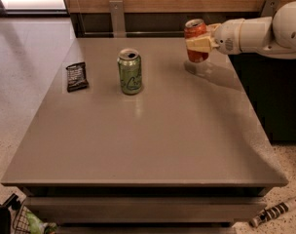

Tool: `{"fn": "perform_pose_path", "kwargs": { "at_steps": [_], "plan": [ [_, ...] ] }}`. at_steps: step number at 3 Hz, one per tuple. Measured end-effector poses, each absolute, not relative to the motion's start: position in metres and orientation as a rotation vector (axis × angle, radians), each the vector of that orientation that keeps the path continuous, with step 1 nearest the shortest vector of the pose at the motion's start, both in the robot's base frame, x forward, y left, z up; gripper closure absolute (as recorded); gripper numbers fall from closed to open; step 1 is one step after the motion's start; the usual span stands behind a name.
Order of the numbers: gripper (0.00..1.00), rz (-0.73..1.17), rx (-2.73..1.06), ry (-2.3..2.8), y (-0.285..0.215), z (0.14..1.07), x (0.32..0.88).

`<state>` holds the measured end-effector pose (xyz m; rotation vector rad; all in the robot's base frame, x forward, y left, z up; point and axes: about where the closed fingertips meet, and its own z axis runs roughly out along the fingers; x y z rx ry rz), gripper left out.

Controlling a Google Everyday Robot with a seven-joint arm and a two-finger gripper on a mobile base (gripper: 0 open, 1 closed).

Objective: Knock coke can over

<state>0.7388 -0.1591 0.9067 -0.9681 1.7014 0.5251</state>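
The coke can (195, 29) is red-orange with a silver top. It is at the far right of the grey table (148, 130), tilted and lifted slightly, with its shadow on the tabletop below it. My gripper (197, 44) reaches in from the right on a white arm (255, 33). Its cream fingers are shut around the can's middle. The lower tip of the can shows under the fingers.
A green can (130, 72) stands upright at the table's middle left. A dark snack packet (76, 76) lies flat near the left edge. A dark cabinet (279, 96) stands right of the table. A wooden wall panel runs behind. Clutter (21, 221) lies on the floor at front left.
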Motion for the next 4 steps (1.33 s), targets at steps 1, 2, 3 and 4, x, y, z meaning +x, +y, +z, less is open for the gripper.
{"fn": "perform_pose_path", "kwargs": {
  "at_steps": [1,2,3,4],
  "plan": [
    [1.0,0.468,-1.04,1.768,-0.169,0.913,0.733],
    [1.0,0.376,-1.208,1.868,-0.168,0.907,0.726],
    [1.0,0.334,-1.323,1.933,-0.163,0.898,0.721],
    [1.0,0.287,-1.406,1.998,-0.161,0.889,0.717]
  ]
}}
